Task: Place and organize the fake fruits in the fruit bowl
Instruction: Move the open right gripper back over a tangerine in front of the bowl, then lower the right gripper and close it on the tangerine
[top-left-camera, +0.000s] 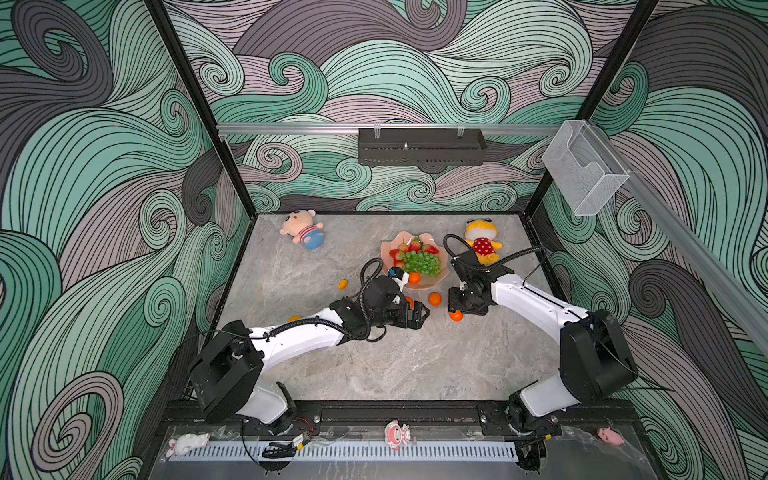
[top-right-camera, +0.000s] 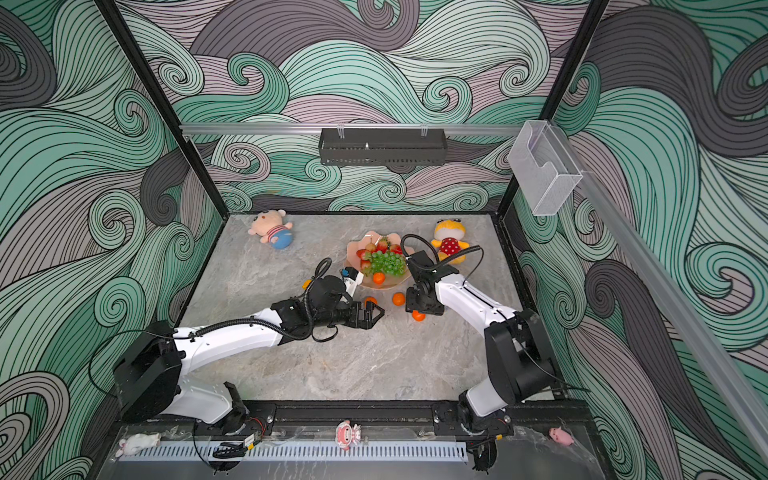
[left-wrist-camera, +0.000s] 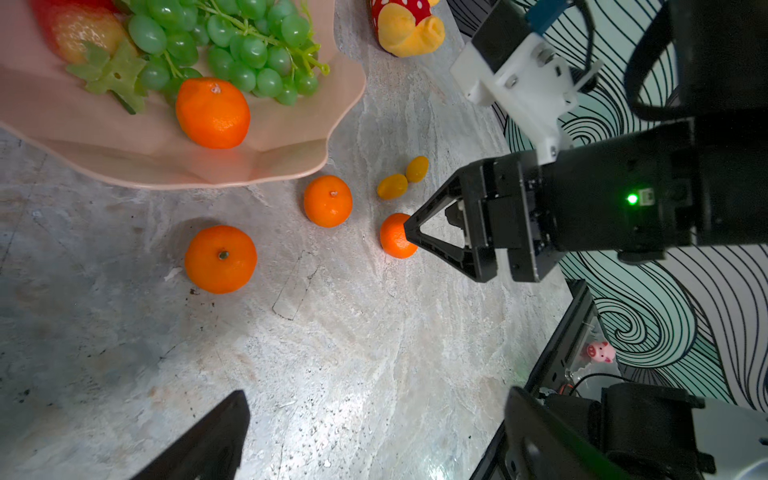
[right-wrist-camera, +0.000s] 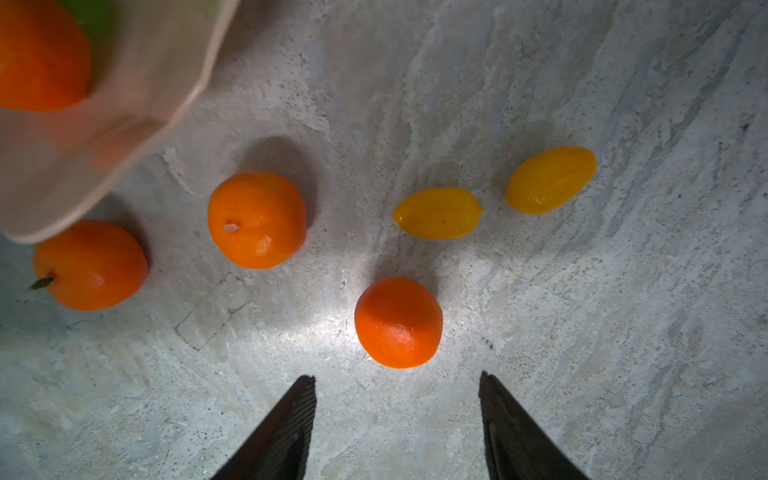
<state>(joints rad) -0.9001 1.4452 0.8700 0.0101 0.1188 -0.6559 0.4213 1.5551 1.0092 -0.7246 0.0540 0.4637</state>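
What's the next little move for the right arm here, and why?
Probably ease the right gripper forward until its jaws straddle the nearest tangerine. The jaws stand open and empty. That tangerine lies on the table just ahead of the tips, in line with the gap, and it is not yet in the fruit bowl.

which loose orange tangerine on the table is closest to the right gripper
The round glossy orange tangerine just ahead of the open right gripper; the other two loose ones lie nearer the salmon-pink scalloped bowl.

lab robot cell: wave-printed walls (top-left-camera: 374, 75), metal frame (top-left-camera: 291, 129), marble tabletop (top-left-camera: 374, 365).
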